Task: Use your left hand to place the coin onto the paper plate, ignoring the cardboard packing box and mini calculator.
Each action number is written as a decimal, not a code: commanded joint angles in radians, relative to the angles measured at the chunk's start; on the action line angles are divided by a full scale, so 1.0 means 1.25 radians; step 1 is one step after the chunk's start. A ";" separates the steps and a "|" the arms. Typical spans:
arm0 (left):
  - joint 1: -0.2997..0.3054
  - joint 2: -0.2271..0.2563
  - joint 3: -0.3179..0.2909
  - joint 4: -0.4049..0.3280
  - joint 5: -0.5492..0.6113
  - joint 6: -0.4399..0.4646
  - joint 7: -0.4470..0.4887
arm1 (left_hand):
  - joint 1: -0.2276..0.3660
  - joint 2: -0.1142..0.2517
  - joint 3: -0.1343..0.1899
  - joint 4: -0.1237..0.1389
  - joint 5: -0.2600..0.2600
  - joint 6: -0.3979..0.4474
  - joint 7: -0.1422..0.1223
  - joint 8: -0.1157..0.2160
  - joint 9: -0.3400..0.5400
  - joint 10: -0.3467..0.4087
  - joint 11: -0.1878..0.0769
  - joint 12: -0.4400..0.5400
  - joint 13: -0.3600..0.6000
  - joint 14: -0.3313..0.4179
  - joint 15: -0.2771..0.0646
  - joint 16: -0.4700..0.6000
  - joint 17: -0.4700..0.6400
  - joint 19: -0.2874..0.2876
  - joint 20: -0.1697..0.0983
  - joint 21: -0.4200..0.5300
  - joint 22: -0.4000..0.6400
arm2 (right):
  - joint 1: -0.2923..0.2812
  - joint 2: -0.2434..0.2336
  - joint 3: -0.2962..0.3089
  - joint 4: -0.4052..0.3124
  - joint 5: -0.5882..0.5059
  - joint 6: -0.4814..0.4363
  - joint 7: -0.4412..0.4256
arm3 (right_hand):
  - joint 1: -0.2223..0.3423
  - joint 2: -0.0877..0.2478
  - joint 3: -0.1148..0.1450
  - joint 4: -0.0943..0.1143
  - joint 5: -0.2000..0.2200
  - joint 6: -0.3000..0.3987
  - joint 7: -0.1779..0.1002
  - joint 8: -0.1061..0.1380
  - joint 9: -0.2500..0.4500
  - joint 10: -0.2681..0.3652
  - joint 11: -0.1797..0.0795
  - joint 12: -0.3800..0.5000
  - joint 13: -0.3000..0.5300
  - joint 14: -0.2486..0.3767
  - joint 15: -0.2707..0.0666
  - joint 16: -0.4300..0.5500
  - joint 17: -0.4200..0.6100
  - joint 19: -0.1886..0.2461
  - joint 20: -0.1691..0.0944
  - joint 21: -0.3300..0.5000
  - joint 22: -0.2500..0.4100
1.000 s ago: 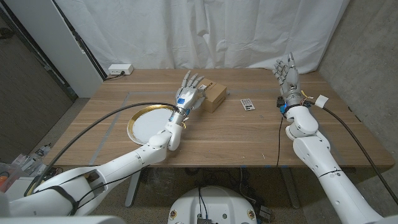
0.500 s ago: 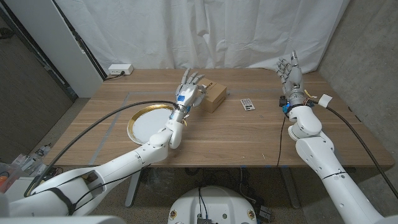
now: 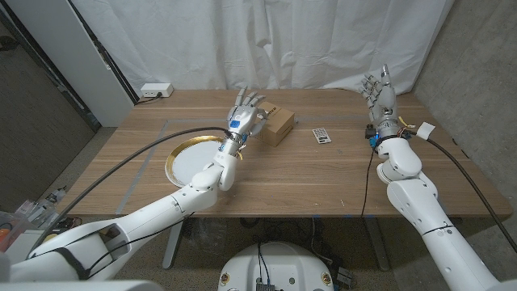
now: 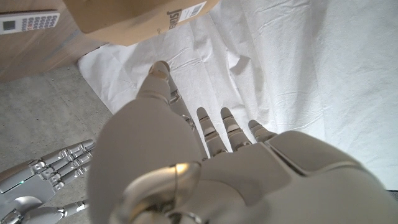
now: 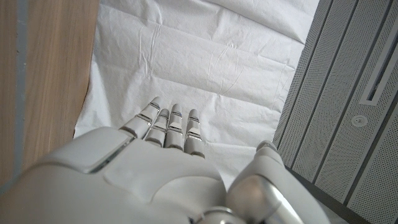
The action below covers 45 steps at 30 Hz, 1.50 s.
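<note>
The paper plate [image 3: 194, 162], white with a gold rim, lies on the left half of the wooden table [image 3: 307, 174]. My left hand [image 3: 245, 112] is raised beyond the plate's far right edge, fingers [image 4: 208, 127] straight and apart, nothing visible in them. It is close beside the cardboard packing box [image 3: 277, 124], whose brown side [image 4: 137, 18] fills the wrist picture's edge. The mini calculator [image 3: 321, 135] lies right of the box, also visible as the calculator [image 4: 25, 23]. My right hand [image 3: 380, 94] stands upright at the far right, its fingers [image 5: 168, 127] extended and empty. What lies behind my left hand is hidden.
A white power strip [image 3: 154, 90] sits at the table's far left corner. A white curtain [image 3: 275, 40] hangs behind the table. Grey tape lines [image 3: 141, 166] cross the left side. My right hand [image 4: 50, 174] shows past my left one.
My left hand has risen slightly beside the box. My right hand has drifted a little to the right and higher.
</note>
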 commanded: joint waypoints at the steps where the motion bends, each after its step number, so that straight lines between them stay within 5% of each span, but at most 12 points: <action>1: 0.028 0.035 -0.027 -0.082 0.010 0.029 -0.060 | 0.003 0.005 0.003 0.004 0.000 0.069 0.051 0.052 0.069 0.010 -0.004 0.005 0.004 0.008 -0.095 0.003 0.003 0.001 -0.004 0.000 0.002 | -0.015 0.005 0.003 0.002 0.002 0.030 -0.001 | -0.001 0.005 -0.002 0.002 0.003 0.006 0.002 -0.001 0.002 0.006 0.001 0.003 0.005 0.006 0.001 0.000 0.003 0.006 0.003 0.000 0.002; 7: 0.046 0.054 -0.045 -0.119 0.019 0.044 -0.082 | 0.003 0.003 0.003 0.003 0.000 0.071 0.051 0.055 0.067 0.017 -0.005 0.005 0.004 0.014 -0.095 0.003 0.002 0.002 -0.007 -0.001 0.002 | -0.023 0.003 0.003 -0.001 0.001 0.039 -0.005 | 0.000 0.005 -0.002 0.002 0.003 0.007 0.002 0.000 0.002 0.006 0.001 0.002 0.005 0.005 0.001 0.000 0.003 0.006 0.003 0.000 0.002; 13: 0.059 0.069 -0.059 -0.145 0.029 0.054 -0.097 | 0.006 -0.007 0.003 -0.002 0.001 0.079 0.053 0.057 0.056 0.032 -0.009 0.005 0.003 0.025 -0.115 -0.002 -0.004 0.009 -0.031 -0.001 0.001 | -0.029 0.002 0.002 -0.004 0.002 0.048 -0.007 | 0.000 0.006 -0.002 0.001 0.003 0.007 0.003 0.000 0.002 0.007 0.001 0.003 0.005 0.005 0.001 0.000 0.003 0.006 0.002 0.000 0.002; 45: 0.164 0.129 -0.132 -0.285 0.042 0.141 -0.161 | 0.002 -0.010 0.007 0.000 0.004 0.096 0.049 0.067 0.035 0.076 -0.015 -0.001 0.002 0.051 -0.108 -0.010 -0.009 0.015 -0.041 -0.006 0.000 | -0.069 -0.015 0.005 -0.024 0.028 0.092 0.016 | 0.000 0.006 -0.003 0.000 0.003 0.012 0.002 0.000 0.002 0.007 0.003 0.002 0.005 0.006 0.001 0.000 0.003 0.006 0.002 0.000 0.002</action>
